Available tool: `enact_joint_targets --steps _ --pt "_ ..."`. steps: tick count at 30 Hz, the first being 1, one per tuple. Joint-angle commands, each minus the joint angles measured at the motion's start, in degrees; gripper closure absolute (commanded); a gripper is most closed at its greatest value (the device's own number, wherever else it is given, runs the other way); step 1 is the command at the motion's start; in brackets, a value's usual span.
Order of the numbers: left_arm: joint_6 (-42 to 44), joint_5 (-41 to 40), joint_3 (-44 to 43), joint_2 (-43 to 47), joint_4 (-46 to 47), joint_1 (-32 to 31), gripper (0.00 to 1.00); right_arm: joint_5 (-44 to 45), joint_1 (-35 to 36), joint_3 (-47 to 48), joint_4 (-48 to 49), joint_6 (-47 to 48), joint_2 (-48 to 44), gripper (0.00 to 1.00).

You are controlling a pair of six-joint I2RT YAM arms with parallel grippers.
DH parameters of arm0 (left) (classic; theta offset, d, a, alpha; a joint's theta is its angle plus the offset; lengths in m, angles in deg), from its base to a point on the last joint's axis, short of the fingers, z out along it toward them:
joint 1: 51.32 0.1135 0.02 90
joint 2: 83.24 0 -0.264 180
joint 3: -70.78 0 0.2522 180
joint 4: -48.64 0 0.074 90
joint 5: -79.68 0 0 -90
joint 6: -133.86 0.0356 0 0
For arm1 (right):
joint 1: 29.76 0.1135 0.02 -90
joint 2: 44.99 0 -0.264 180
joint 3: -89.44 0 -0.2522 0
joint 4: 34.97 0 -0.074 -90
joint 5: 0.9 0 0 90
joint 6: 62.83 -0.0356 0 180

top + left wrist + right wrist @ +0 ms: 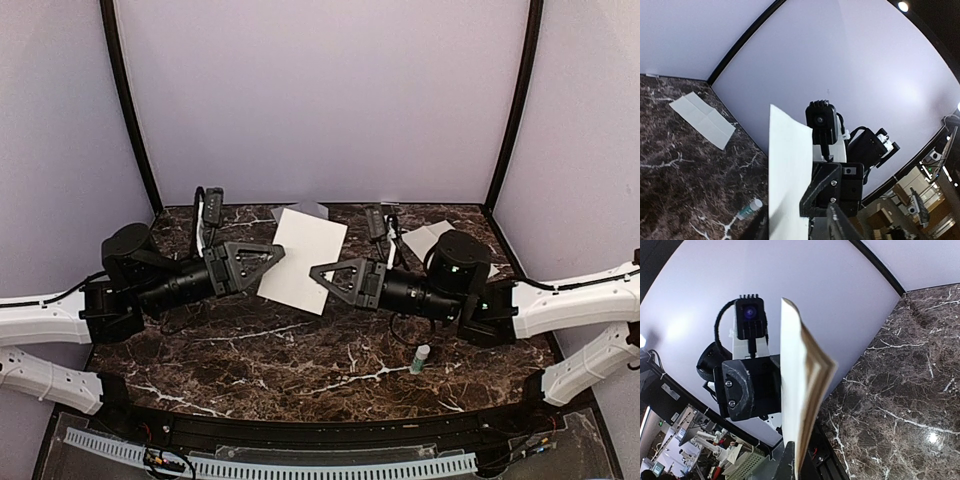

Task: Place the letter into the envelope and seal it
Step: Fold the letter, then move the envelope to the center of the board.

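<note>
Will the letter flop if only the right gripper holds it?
Probably fairly stiff: the letter is folded in layers and stands edge-up without sagging. Likely light, being thin paper, so it may swing or slip where the right gripper pinches just its edge.

The letter (303, 258) is off-white, the table (300, 352) dark brown marble with white veins.

Marble table (300, 375): envelope (428, 238), bottle (420, 358)
</note>
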Motion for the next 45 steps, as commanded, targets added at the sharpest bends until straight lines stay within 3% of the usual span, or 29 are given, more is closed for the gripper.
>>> enact_joint_targets --steps 1,4,9,12,18,27,30,32,35,38,41,45 --pt "1.45 0.88 -1.64 2.88 -7.56 0.01 0.52 -2.45 -0.59 4.32 -7.47 3.8 -2.36 1.0" --pt "2.58 3.45 -2.59 3.54 -11.66 0.11 0.38 -6.69 -1.79 7.55 -15.99 5.28 -2.34 1.0" --pt "5.33 8.83 -5.76 2.29 -19.62 1.14 0.35 -14.99 -3.19 9.71 -19.11 7.39 -2.02 1.0" --pt "5.01 10.69 -5.85 2.66 -19.19 1.8 0.38 -18.38 -3.54 11.77 -23.11 9.41 -1.38 1.0" --pt "3.46 15.9 -5.76 2.27 -18.42 3.2 0.53 -20.41 -3.84 14.49 -28.68 11.93 -1.24 1.0" --pt "2.66 18.25 -5.54 2.23 -18.04 3.57 0.82 -20.95 -4.64 15.78 -31.94 13.03 -1.04 1.0" --pt "2.99 19.68 -6.0 1.89 -17.85 3.98 0.97 -20.8 -4.91 16.47 -32.83 13.24 -0.66 1.0" --pt "3.38 20.6 -6.62 1.52 -18.41 4.7 1.0 -20.16 -5.16 17.31 -33.9 13.66 -0.47 1.0" --pt "5.55 22.45 -8.47 0.61 -21.1 8.36 1.0 -17.72 -5.61 18.8 -36.29 14.43 -0.48 0.68" --pt "9.45 24.91 -12.59 -0.8 -27.47 13.02 1.0 -13.25 -6.06 20.7 -39.98 15.03 -0.17 0.44" --pt "17.53 26.37 -16.71 -3.65 -35.06 19.14 1.0 -6.49 -6.32 23.6 -45.91 15.43 1.24 0.32" --pt "22.95 31.45 -18.89 -6.72 -35.84 28.82 1.0 1.12 -6.56 26.53 -49.69 15.02 4.3 0.26"
